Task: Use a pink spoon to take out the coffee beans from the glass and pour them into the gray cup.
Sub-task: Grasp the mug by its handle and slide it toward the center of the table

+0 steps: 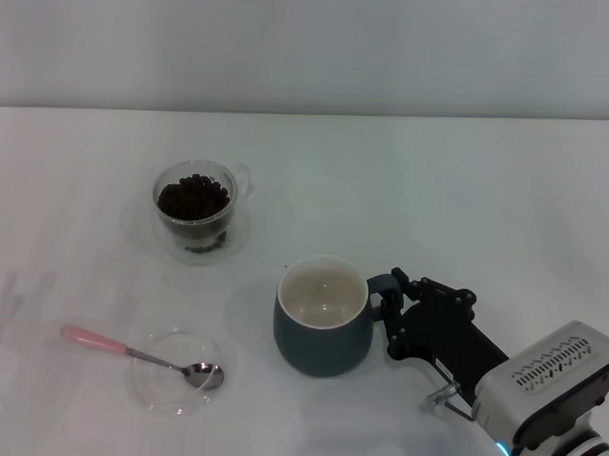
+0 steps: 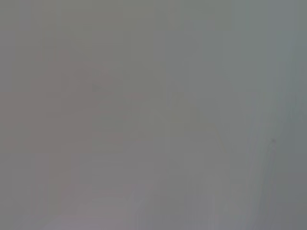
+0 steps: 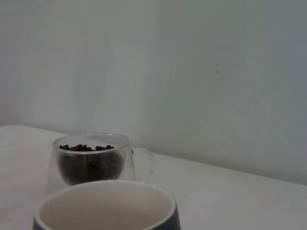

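The gray cup (image 1: 322,317) is being gripped by its handle at lower centre, the right gripper (image 1: 386,299) closed around it. The glass (image 1: 194,204) of coffee beans (image 1: 192,197) is being shown upper left. The pink spoon (image 1: 140,355) is lying lower left, bowl in a clear dish (image 1: 175,389).

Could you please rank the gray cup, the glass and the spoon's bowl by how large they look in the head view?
1. Gray cup, held at its handle by the right gripper.
2. Glass, though it stands farther away.
3. Spoon's bowl.
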Tool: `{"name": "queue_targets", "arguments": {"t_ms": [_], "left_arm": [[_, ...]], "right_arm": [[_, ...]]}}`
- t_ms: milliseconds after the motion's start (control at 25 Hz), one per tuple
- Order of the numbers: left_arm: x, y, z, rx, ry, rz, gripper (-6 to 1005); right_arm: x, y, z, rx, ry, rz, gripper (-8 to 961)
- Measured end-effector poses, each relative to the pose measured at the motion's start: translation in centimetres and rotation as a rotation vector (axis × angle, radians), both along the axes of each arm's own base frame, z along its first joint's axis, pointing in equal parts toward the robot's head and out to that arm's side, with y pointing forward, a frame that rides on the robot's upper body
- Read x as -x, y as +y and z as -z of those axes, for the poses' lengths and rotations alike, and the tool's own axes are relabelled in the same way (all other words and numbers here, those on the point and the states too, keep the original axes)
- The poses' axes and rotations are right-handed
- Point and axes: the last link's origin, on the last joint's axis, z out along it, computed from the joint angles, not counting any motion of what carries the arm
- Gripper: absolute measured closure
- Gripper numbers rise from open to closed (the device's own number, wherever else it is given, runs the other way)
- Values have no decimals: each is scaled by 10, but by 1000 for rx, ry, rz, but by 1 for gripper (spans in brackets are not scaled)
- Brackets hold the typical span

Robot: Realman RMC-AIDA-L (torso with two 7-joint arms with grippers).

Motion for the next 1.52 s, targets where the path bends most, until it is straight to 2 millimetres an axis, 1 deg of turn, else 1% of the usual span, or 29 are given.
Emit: {"name": "queue_targets", "arguments": {"t_ms": [280, 480, 720, 920, 1240, 1440, 1520], "left_arm": [[0, 0, 0, 0, 0, 1, 112], [1, -1, -1, -3, 6, 0, 112], [2, -2, -2, -4, 8, -2, 111], [1, -1, -2, -4, 9, 2, 112], [0, 2, -3, -8, 10, 5, 112], [1, 2, -4, -11, 11, 1, 112], [0, 4, -4, -11, 12, 2, 112]], "right_arm": [[-1, 0, 2, 24, -21, -12, 816], [-2, -2, 3, 31, -32, -20, 639], [-9, -6, 0, 28, -33, 2, 576], [-14, -9, -2, 25, -29, 21, 460], [-19, -12, -6, 25, 5, 48, 237], [-23, -16, -8, 44, 28, 52, 76], [-25, -19, -10, 54, 53, 45, 76]]}}
